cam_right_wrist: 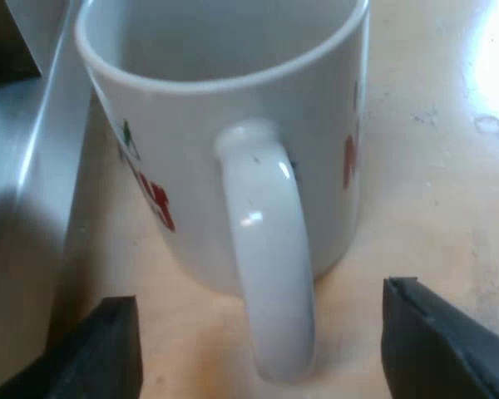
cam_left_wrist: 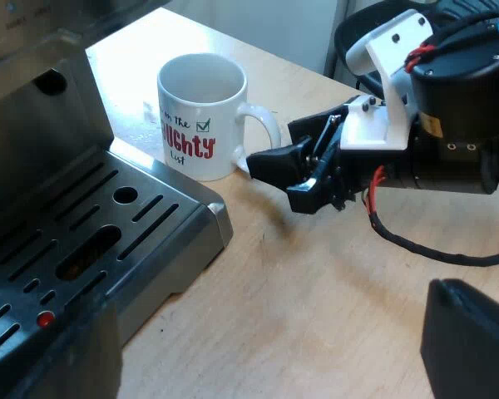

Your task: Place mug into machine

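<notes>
Mug [cam_left_wrist: 201, 116] upright on the wooden table [cam_left_wrist: 316, 291], just beside the corner of the espresso machine [cam_left_wrist: 33, 125], off its slotted drip tray [cam_left_wrist: 162, 218]. White, red lettering, green tick. Handle [cam_right_wrist: 266, 274] points away from the machine, toward the right gripper [cam_right_wrist: 262, 349].

Right gripper low over the table at the handle. Jaws open; one finger [cam_right_wrist: 100, 353] on each side of the handle, neither touching it.

Left gripper [cam_left_wrist: 274, 357] above the tray's edge and the table, well apart from the mug. Jaws spread wide, holding nothing
</notes>
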{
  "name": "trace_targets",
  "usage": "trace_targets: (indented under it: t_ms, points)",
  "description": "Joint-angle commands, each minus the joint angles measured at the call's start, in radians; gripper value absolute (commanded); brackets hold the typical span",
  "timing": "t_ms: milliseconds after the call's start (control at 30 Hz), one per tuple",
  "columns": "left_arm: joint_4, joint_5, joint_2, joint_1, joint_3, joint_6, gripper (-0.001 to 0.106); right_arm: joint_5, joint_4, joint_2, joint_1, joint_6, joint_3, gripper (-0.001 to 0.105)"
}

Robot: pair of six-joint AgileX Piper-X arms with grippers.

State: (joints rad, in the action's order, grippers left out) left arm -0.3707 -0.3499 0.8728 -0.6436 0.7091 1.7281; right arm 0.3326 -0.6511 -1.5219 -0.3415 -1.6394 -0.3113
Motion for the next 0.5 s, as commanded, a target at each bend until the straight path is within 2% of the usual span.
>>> trace_targets:
  t_ms: [33, 233, 500]
  points:
    - [0.017, 0.002, -0.004, -0.005, 0.009, 0.018, 0.077, 0.003, -0.01, -0.012, 0.001, -0.015, -0.034, 0.062]
    - [0.017, 0.002, -0.004, -0.005, 0.009, 0.018, 0.077, -0.005, 0.06, -0.062, 0.024, 0.004, -0.11, 0.062]
    - [0.017, 0.002, -0.004, -0.005, 0.009, -0.005, 0.077, -0.089, 0.113, -0.067, 0.093, 0.003, -0.149, 0.062]
